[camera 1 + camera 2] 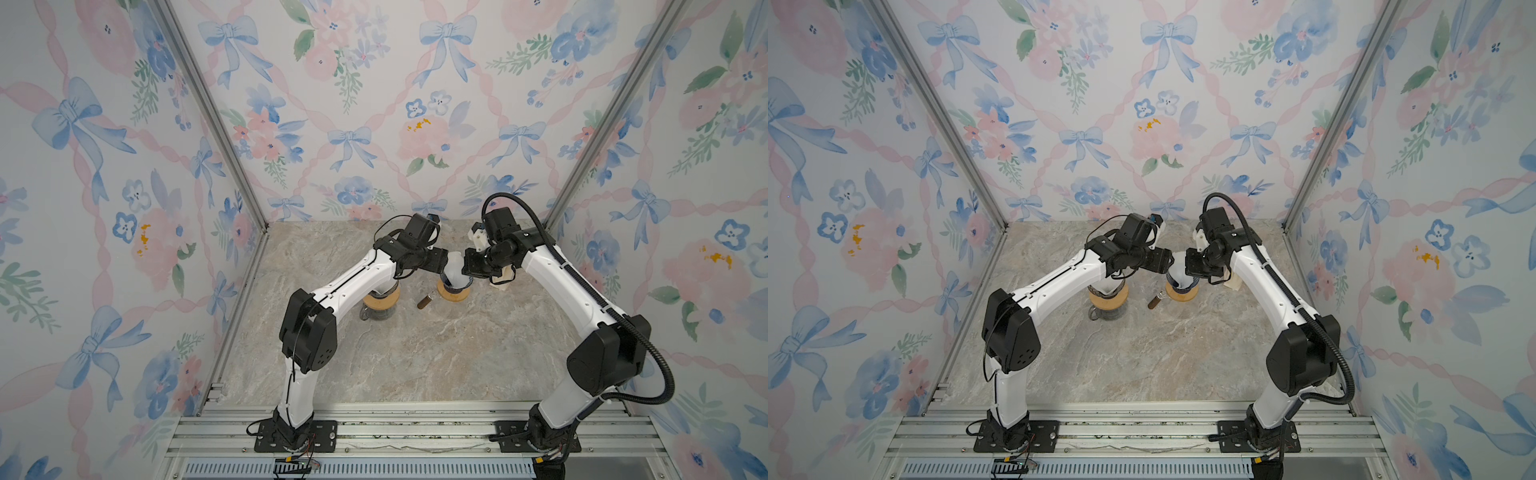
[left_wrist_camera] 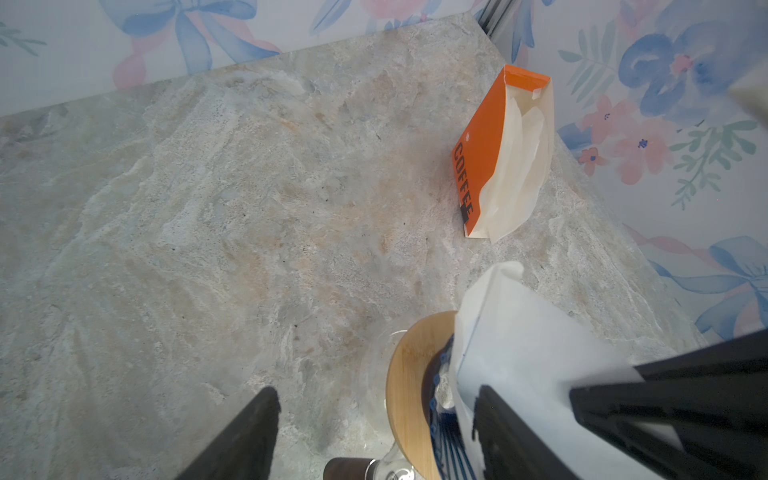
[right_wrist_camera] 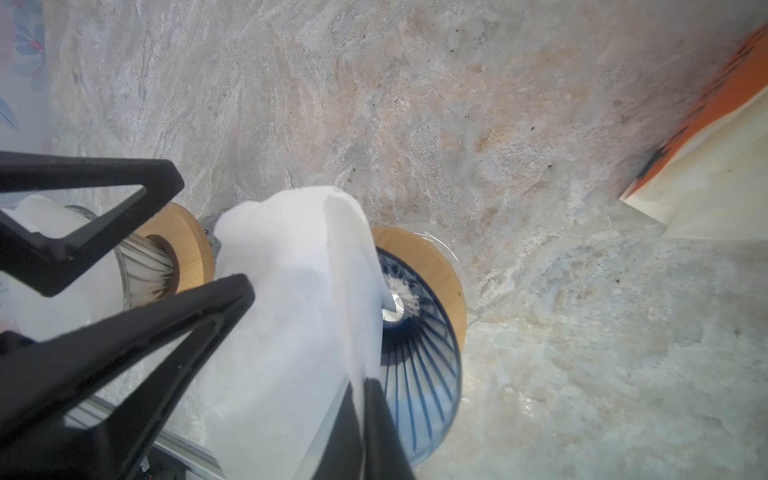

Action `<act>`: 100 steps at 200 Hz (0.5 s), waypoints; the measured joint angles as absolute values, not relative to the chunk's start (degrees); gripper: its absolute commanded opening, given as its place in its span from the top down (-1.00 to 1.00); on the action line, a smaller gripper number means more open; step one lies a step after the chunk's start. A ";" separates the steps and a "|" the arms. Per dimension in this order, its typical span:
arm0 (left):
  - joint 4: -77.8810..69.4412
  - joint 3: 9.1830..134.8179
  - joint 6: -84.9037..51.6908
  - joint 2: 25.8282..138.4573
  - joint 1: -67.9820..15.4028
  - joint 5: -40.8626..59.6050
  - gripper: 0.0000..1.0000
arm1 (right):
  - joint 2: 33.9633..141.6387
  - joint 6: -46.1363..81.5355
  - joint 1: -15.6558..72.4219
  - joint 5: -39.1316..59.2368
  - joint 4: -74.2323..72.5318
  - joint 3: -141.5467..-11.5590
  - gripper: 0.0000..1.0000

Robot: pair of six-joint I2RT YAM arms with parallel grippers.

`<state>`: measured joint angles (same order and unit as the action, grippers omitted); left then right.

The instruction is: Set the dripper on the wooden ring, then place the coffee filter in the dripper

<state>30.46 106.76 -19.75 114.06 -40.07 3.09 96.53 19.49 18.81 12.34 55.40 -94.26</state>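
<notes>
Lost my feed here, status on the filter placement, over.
Right gripper shut on coffee filter. Left gripper open, alongside it. Filter's lower end in blue dripper, not seated. Nothing else in the cone.

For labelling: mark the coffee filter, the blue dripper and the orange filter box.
coffee filter [image 3: 299,291], right wrist view, middle of the paper.
blue dripper [image 3: 419,374], right wrist view, ribbed wall.
orange filter box [image 2: 478,158], left wrist view, orange side face.

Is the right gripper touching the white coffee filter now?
Touching. The right wrist view shows the right gripper shut on the edge of the coffee filter, with the paper pinched between its jaws.
</notes>
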 measured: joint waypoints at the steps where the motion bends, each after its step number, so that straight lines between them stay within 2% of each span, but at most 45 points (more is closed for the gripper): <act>1: 30.44 106.80 -19.75 114.06 -40.07 3.11 -0.51 | 96.53 19.40 18.81 12.40 55.37 -94.26 0.96; 100: 30.55 109.78 -19.75 114.06 -40.12 5.85 -0.52 | 96.53 19.53 18.87 12.86 55.16 -94.26 0.97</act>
